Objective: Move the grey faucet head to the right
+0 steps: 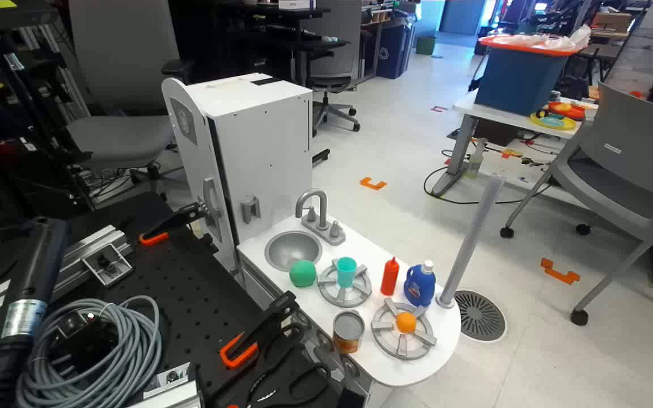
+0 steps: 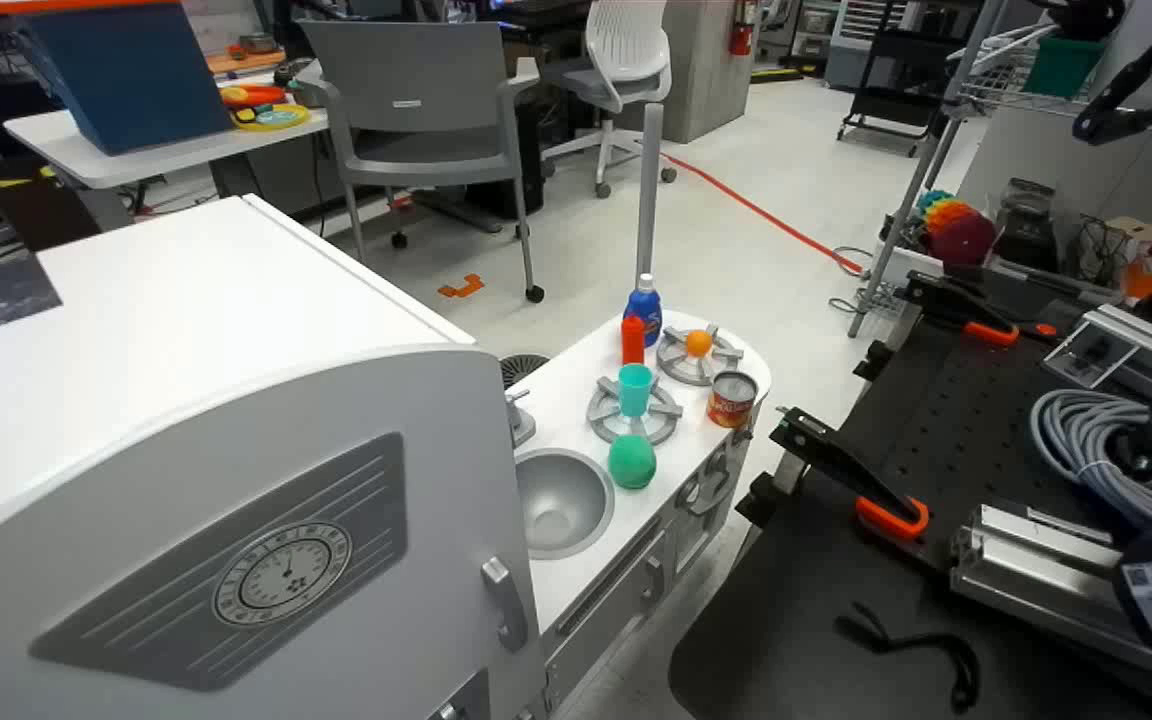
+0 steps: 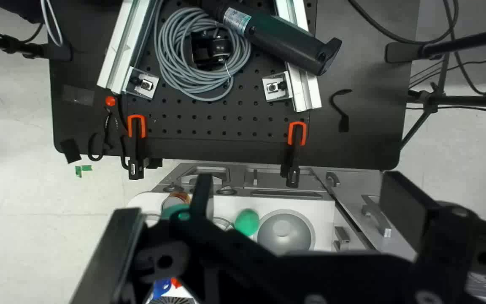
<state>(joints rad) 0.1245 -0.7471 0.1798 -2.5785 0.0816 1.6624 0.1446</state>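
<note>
The grey faucet head (image 1: pixel 323 208) stands upright on its grey base behind the round sink basin (image 1: pixel 293 251) of the white toy sink unit (image 1: pixel 264 276). Its arched neck bends left in that exterior view, with the spout tip toward the white toy fridge. In an exterior view the fridge hides the spout, and only part of the faucet base (image 2: pixel 521 420) shows. In the wrist view the faucet is hidden behind the gripper. My gripper (image 3: pixel 304 196) is open with its fingers wide apart and nothing between them, above the sink unit. Neither exterior view shows the gripper.
The tall white fridge (image 1: pixel 264 147) stands beside the basin. A green ball (image 1: pixel 302 273), teal cup (image 1: pixel 346 272), red bottle (image 1: pixel 390 277), blue jug (image 1: pixel 420 285), can (image 1: pixel 348 331) and orange ball (image 1: pixel 406 322) stand on the counter. A black table (image 1: pixel 190 283) with clamps runs alongside.
</note>
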